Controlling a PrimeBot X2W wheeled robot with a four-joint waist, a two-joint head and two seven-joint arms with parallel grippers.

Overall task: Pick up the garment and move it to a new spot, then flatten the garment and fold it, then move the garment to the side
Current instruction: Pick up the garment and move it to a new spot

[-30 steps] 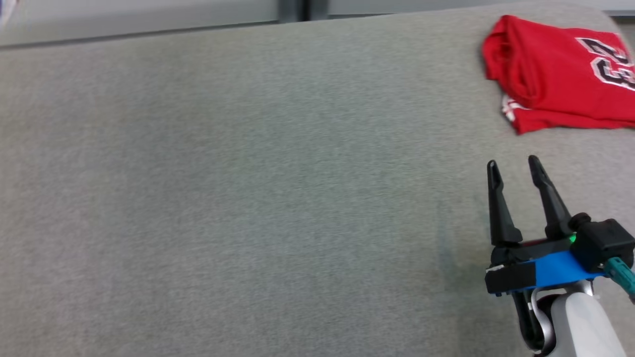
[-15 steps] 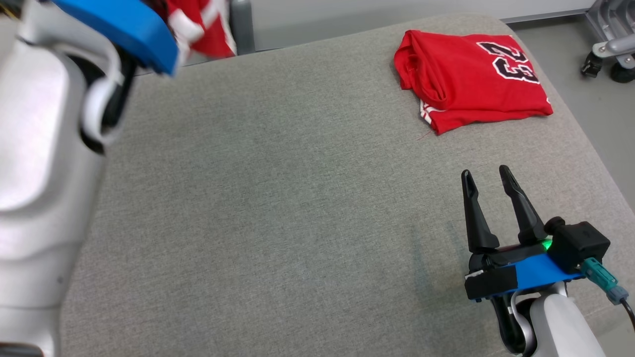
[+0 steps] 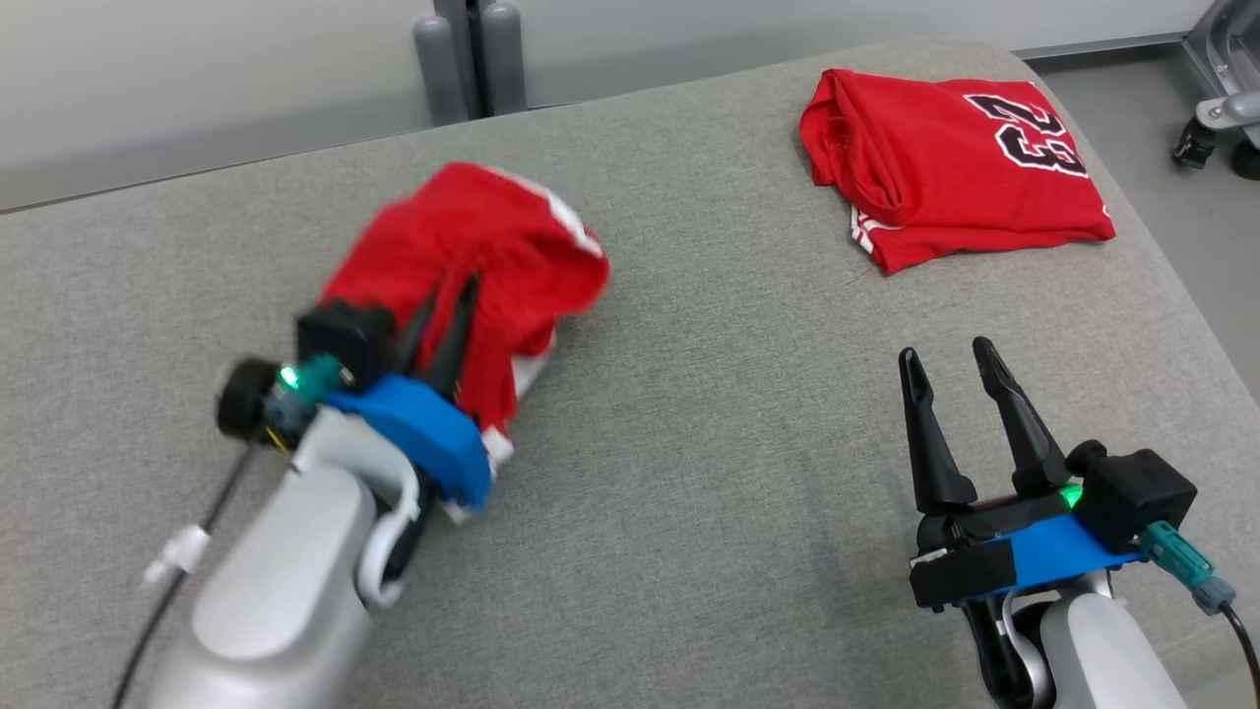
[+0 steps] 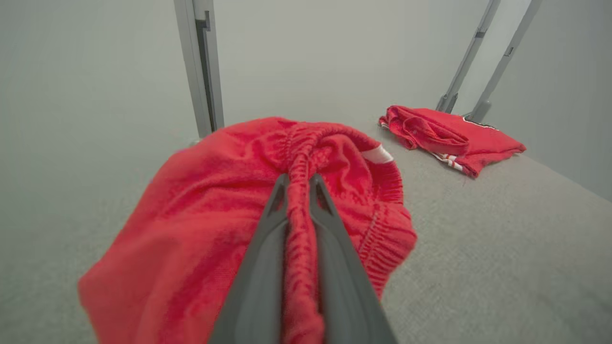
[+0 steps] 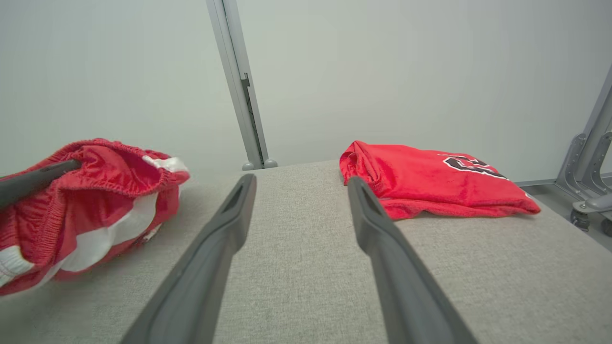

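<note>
**Item 1. Red shorts [image 3: 472, 236], count: one.** This is the task's garment. It is a bunched heap with a white side stripe, on the left half of the tabletop [image 3: 689, 414], about midway between near and far. My left jaws are closed almost fully on a ridge of its gathered elastic waistband, and the cloth is pinched tight between my two fingers [image 4: 260, 267]. I judge that I hold it by the waistband because that edge is thick and takes a firm pinch. The rest of the cloth hangs round the jaws in loose folds. The lower folds seem to meet the tabletop, though the blur keeps me from being sure. It is not yet flattened or folded.

**Item 2. Folded red jersey [image 3: 955, 167], count: one.** It carries a black number 23 and lies flat at the far right corner of the tabletop, well apart from the shorts. It appears to be set aside there, out of the working middle.

**Item 3. My jaws, count: two sets.** The left is as in item 1. The right jaws stand wide open and hold nothing. They are at the near right of the tabletop, with the fingers [image 3: 925, 433] pointing toward the jersey but well short of it. I judge them ready to take a second corner when I spread the shorts.

**Item 4. Tabletop, count: one.** It is grey and fabric-covered, with open space between the two garments.

**Item 5. Grey posts [image 3: 463, 59], count: two.** They stand beyond the far edge.
</note>
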